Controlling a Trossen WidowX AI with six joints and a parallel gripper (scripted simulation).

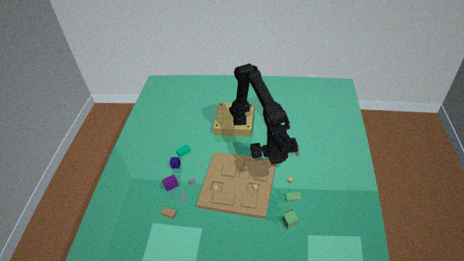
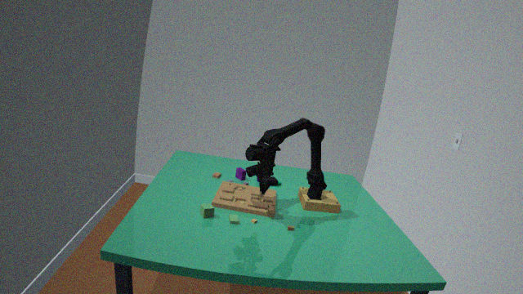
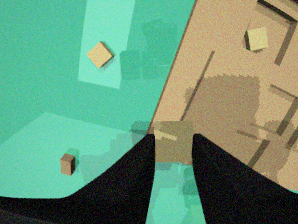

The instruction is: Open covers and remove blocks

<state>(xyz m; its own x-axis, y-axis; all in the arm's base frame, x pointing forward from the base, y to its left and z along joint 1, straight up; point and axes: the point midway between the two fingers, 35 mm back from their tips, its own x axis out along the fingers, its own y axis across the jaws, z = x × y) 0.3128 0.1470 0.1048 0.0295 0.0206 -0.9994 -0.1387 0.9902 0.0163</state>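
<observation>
Tool (image 3: 173,145): fingers narrowly apart, clamped on a small tan block (image 3: 174,141), over the board's edge.
Board (image 1: 237,197): on the green surface (image 1: 319,119); two blocks in open wells.
Around: purple cubes left, green blocks (image 1: 291,218) right.
Writing: none legible.

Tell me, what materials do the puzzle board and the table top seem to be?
The puzzle board looks like matte light wood or fibreboard: flat tan, no shine. The table top looks like glossy painted or laminated green: the arm's faint reflection shows on it.
</observation>
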